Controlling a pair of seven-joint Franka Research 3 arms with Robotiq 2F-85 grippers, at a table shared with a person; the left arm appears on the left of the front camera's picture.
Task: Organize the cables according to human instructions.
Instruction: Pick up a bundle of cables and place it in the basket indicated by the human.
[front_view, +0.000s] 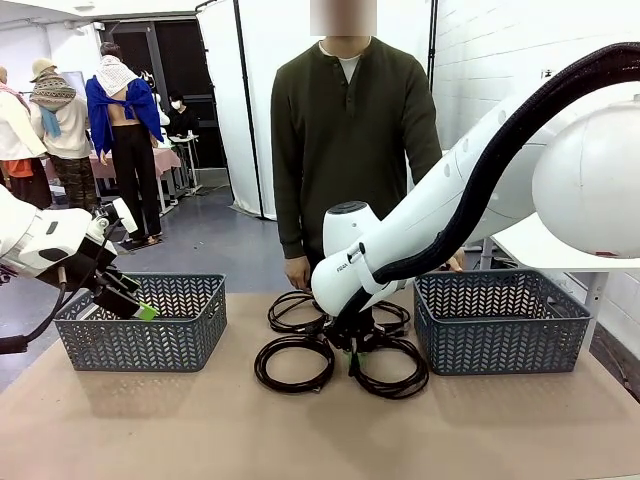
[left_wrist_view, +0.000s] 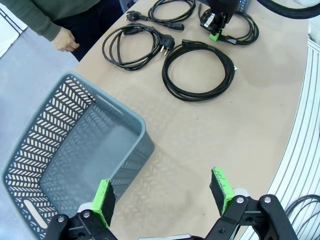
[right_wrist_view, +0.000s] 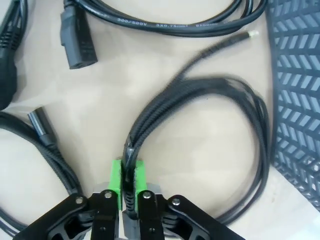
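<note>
**At the middle of the bench, the right pincer clamps one cable**

In the centre of the front view, the cables lie as four black coils between a left basket and a right basket. The right arm reaches in from the right side of the frame and comes down on the near-right coil.

In the right wrist view the green pads are pressed narrow on a bunch of thin strands of the gripped cable. From the pads the strands run up the frame and lean to the right. The loop then swings wide to the right and comes round just beside the mesh wall of the right basket at the frame's right edge. So the coil's bulk lies right of the grip, on the side of the nearer basket. A thicker cord with a block plug crosses the top of that frame, near but apart.

At the lower left of the front view the left pincer hangs above the left basket. Its fingers stand wide with nothing between them, well apart from the coils. The right arm is plainly the nearer one.

The person's hand rests at the far edge; I cannot tell which basket it indicates. A lift would likely trail the loose loop across its neighbours.
</note>
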